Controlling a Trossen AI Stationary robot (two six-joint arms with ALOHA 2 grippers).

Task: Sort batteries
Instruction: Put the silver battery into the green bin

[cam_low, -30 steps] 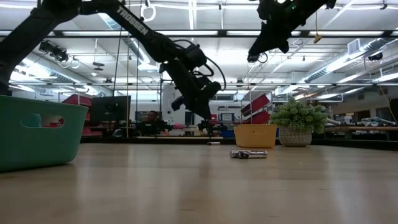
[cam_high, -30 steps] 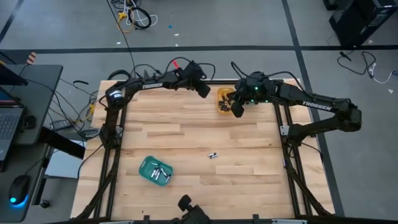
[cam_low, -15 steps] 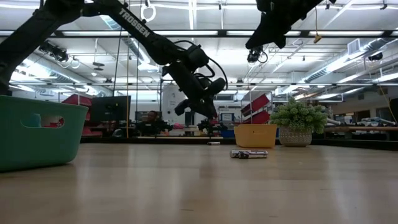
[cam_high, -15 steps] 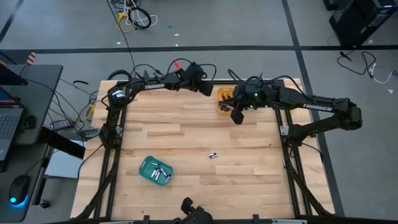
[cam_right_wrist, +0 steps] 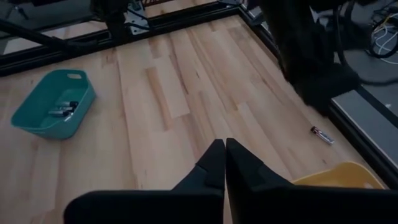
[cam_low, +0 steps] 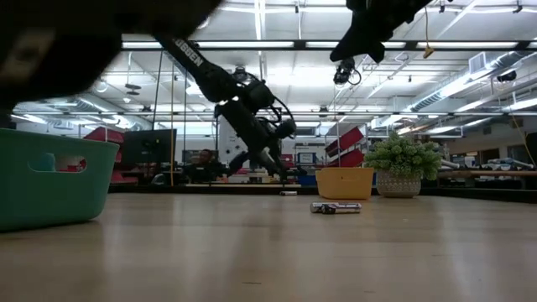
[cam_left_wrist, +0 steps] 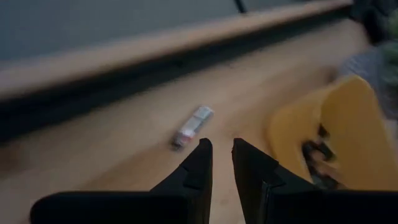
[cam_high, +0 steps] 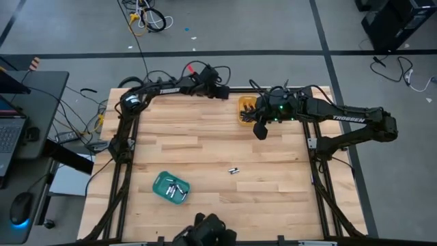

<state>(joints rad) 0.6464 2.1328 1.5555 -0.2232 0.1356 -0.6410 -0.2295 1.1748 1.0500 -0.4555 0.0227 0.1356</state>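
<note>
Batteries: several in teal tray at near-left of table; several in yellow tray at far edge; loose pair lying mid-table, well apart from both trays; one single cell on the wood by the far rail, near yellow tray; left gripper above that cell, fingers slightly apart, empty; right gripper high above yellow tray, fingers pressed together, empty.

Open wood ahead of the left gripper, yellow tray beside its jaws, table rail beyond
</note>
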